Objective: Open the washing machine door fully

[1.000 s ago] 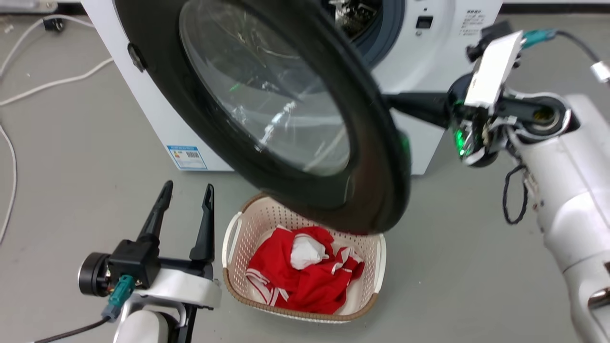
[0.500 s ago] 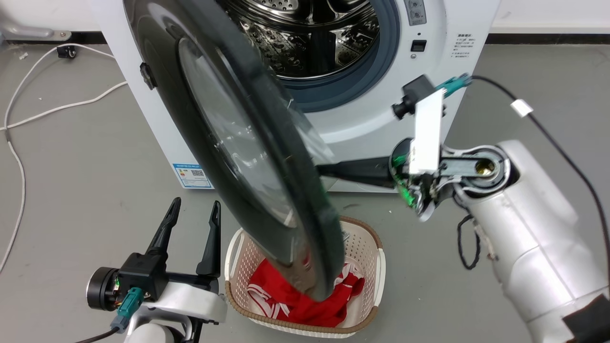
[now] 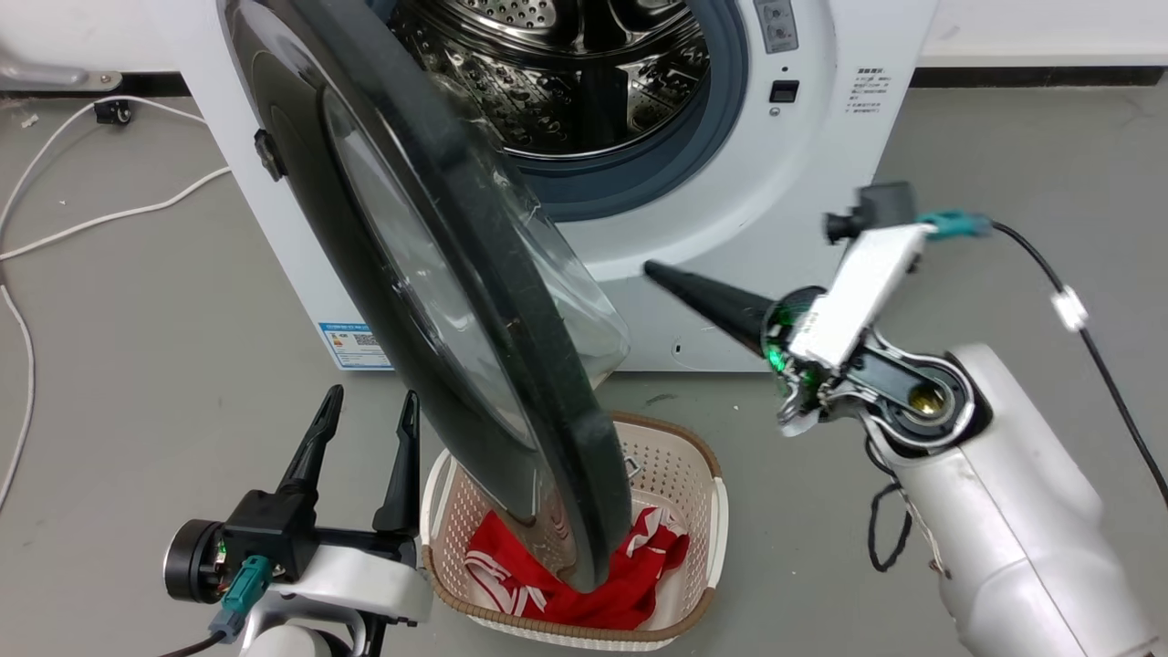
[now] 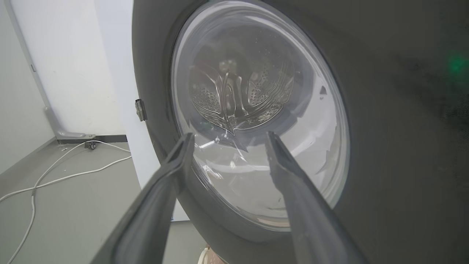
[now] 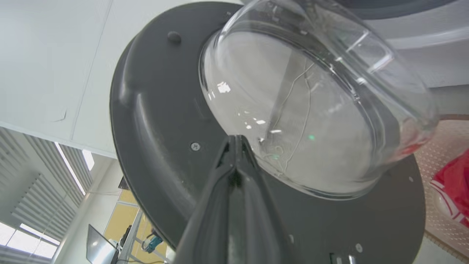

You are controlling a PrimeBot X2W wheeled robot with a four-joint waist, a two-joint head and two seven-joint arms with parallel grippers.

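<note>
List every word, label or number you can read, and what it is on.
No text reads clearly.
Blue sticker, low on the washing machine front: too small to read.
Dark printed lines on its front panel: too small to read.

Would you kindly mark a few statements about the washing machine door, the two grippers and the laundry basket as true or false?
1. The washing machine door stands swung away from the opening, with the steel drum showing behind it. True.
2. The right gripper is clamped on the door's rim. False: its fingers are shut together on nothing, and in the head view its tip is apart from the door.
3. The left gripper is open, fingers pointing up the head view. True.
4. The basket below the door is empty. False: a red cloth lies in it.
</note>
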